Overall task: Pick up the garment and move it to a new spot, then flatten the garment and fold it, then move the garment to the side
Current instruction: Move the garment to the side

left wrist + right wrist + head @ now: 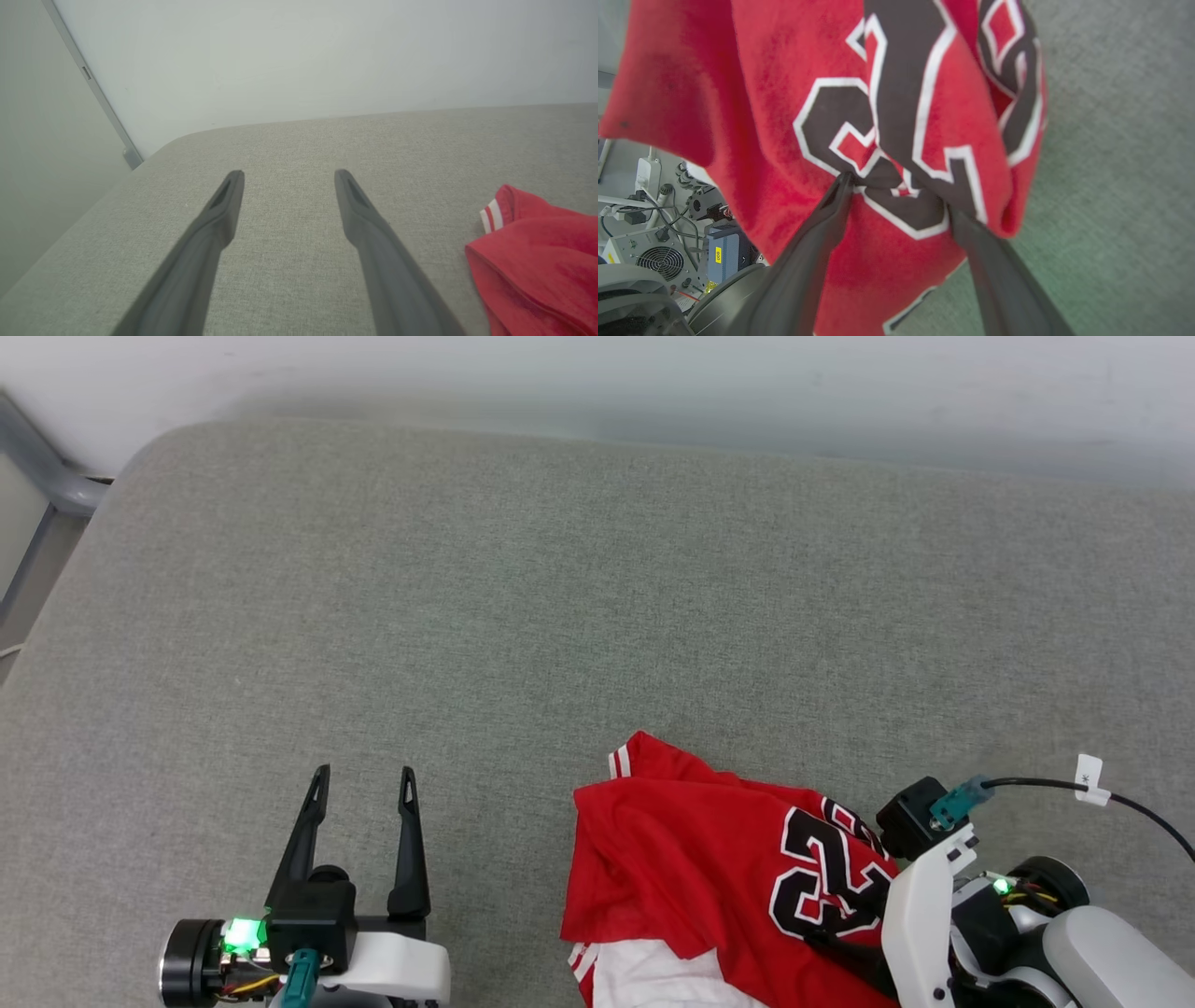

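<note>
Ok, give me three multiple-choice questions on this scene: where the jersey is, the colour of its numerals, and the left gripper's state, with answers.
1. Where does the red jersey lie on the grey padded surface?
A) far left corner
B) near edge, by the right gripper
C) centre of the far edge
2. What colour are its numerals?
A) black, outlined white
B) blue, outlined yellow
C) plain green
3. How is the left gripper?
A) shut on the jersey
B) open over bare surface
C) shut on a cable
Answers: 1 B, the head view shows it bunched at the lower right; 2 A, the right wrist view shows them close up; 3 B, its fingers stand apart with nothing between.
</note>
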You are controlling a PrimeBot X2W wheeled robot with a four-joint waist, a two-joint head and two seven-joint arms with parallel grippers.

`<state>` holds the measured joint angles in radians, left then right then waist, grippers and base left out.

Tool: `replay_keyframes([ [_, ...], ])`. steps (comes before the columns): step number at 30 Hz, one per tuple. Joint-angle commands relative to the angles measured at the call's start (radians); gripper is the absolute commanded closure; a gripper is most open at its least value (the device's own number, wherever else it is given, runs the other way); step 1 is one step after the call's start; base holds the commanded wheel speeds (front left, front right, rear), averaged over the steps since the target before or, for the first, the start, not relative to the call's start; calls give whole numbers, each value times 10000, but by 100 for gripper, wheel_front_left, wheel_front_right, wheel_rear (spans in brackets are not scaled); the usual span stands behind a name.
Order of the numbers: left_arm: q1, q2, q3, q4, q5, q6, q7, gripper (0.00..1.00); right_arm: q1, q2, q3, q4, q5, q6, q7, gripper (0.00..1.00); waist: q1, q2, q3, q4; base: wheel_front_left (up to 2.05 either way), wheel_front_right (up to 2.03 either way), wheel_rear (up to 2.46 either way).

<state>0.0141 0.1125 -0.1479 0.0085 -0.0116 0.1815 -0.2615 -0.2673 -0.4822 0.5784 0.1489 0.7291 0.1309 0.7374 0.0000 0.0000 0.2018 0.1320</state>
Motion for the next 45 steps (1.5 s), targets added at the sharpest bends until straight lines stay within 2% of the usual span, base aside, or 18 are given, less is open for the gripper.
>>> replay_keyframes([
  [1,-97,-35,8,49,-19,-24,-46,0,194,191,424,359,-50,-7,-18,0,0,0,38,45,0,0,0],
  [3,-123,-31,29,71,-36,-21,-46,0,155,173,625,427,-68,-7,-316,1,0,0,45,53,0,0,0],
  [4,-115,-25,49,80,-49,-18,-46,0,113,134,712,466,-69,-7,-440,82,0,0,35,46,0,0,0],
  [5,-100,-16,67,92,-64,-15,-46,0,58,94,789,468,-56,-7,-564,100,0,0,22,35,0,0,0],
  [14,11,-13,105,167,-67,-25,-46,0,-586,-310,900,333,14,-14,-1566,100,0,0,-130,-139,0,0,0],
  [20,140,47,176,112,-62,-3,-46,0,-979,-744,864,-62,-325,-14,-2163,100,0,0,-145,-559,0,0,0],
  [27,90,64,196,19,-15,-7,-45,0,-1354,-1214,682,-291,-727,-11,-2503,100,0,0,98,-1519,0,0,0],
  [37,-340,258,280,-156,83,-25,-45,0,-1969,-1790,153,-389,-1274,-11,-2858,100,0,0,723,-3241,0,0,0],
  [45,-656,454,374,-325,123,29,-45,0,-2329,-2044,-558,-223,-1437,-11,-3164,100,0,0,1203,-3746,0,0,0],
])
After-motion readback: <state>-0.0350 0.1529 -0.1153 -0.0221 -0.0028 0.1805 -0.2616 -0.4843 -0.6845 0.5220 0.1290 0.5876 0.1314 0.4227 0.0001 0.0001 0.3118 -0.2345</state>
